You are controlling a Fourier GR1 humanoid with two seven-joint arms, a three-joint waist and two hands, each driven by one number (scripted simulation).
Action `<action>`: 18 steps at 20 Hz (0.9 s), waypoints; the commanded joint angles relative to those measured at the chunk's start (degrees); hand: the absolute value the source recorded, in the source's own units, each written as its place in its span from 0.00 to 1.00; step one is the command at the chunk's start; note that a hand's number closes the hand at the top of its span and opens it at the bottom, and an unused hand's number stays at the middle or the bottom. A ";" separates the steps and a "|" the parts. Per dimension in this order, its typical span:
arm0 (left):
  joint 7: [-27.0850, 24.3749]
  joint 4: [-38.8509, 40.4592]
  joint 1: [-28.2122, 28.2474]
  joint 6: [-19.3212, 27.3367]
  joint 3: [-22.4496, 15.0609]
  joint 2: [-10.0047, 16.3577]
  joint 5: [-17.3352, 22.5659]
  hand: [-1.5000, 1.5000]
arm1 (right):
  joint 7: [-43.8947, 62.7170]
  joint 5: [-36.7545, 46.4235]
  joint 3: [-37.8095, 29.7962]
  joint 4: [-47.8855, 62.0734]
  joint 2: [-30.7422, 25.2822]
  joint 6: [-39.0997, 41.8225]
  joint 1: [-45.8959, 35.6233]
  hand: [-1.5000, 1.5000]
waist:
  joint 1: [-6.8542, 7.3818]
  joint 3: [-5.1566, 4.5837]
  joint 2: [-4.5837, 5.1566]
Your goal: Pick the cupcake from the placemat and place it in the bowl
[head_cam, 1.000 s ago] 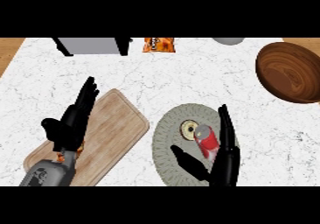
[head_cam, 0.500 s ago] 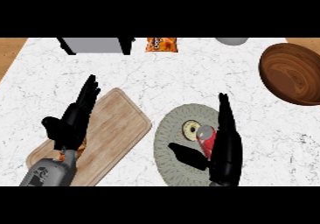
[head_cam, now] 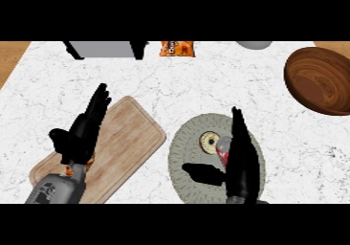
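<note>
Firstly, edges: white marble counter [head_cam: 178, 86], its left border slanting in from the top left corner, with wood showing beyond it. Widest bare stretch lies across the middle, between the back row of items and the two mats, and runs on rightward toward the bowl.

Back row, along the far edge: one grey box-shaped appliance [head_cam: 103, 48], one orange snack bag [head_cam: 176, 48], and one pale grey rounded thing [head_cam: 254, 44], cut off by the top.

Right side: one wooden bowl [head_cam: 312, 72], nothing in it, partly cut by the view's right edge, well apart from the placemat.

Near left: one wooden cutting board [head_cam: 128, 139], lying at a slant.

Near centre: one round grey placemat [head_cam: 188, 153], just beside the board.

Task item: one cupcake [head_cam: 208, 141], lying on the placemat in its upper middle, a red can beside it toward the right hand.

Hands, two. Left hand [head_cam: 82, 131]: over the board's left part, fingers straight and open, holding nothing. Right hand [head_cam: 241, 160]: over the placemat, fingers [head_cam: 238, 127] straight and pointing away, thumb [head_cam: 199, 171] spread out leftward; it overlaps the red can's right side and is not curled round it. Contact cannot be told.
</note>
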 commanded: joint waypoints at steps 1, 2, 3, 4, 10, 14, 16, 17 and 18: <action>-2.69 4.33 -1.38 -3.69 4.49 -0.40 1.30 0.50 | -3.74 -4.30 -2.68 3.68 0.12 0.18 -0.21 0.00 | -0.04 0.02 0.06; 0.38 -0.89 0.39 -1.13 1.40 -2.04 -1.94 0.50 | -4.41 -5.91 -3.57 -1.47 -1.65 3.14 2.21 0.00 | -0.06 0.02 -0.01; -1.52 0.53 1.57 -4.54 3.37 -0.71 -1.01 0.50 | -0.88 -1.91 0.31 -1.17 0.10 1.55 2.11 0.00 | -0.03 0.01 -0.01; 0.44 -1.49 1.30 -2.93 2.18 -2.43 -2.99 0.50 | -3.76 -3.04 -0.98 1.89 0.11 -1.68 0.98 0.00 | 0.01 0.02 -0.01; -1.04 0.50 2.08 -3.51 2.95 -3.47 -3.98 0.50 | -11.19 -8.32 -0.14 -0.09 0.10 -5.69 5.11 0.00 | -0.05 0.03 0.02; 0.84 -2.68 3.27 -3.88 4.06 -4.00 -4.76 0.50 | -11.71 -9.01 0.07 -0.71 0.11 -7.27 5.21 0.00 | -0.01 0.02 0.00; -3.25 2.68 1.16 -4.81 4.82 -5.22 -5.16 0.50 | -9.85 -8.97 2.55 -1.40 0.12 -8.57 5.00 0.00 | -0.13 0.01 0.03; 3.98 -4.79 1.99 -3.82 4.11 -4.62 -5.46 0.50 | -16.78 -13.28 -0.95 3.51 0.12 -9.94 4.75 0.00 | 0.06 0.04 0.01; -0.47 2.35 -0.18 -3.78 4.01 -6.55 -6.40 0.50 | -12.80 -10.90 3.35 -0.04 0.12 -11.09 7.16 0.00 | -0.18 0.02 0.02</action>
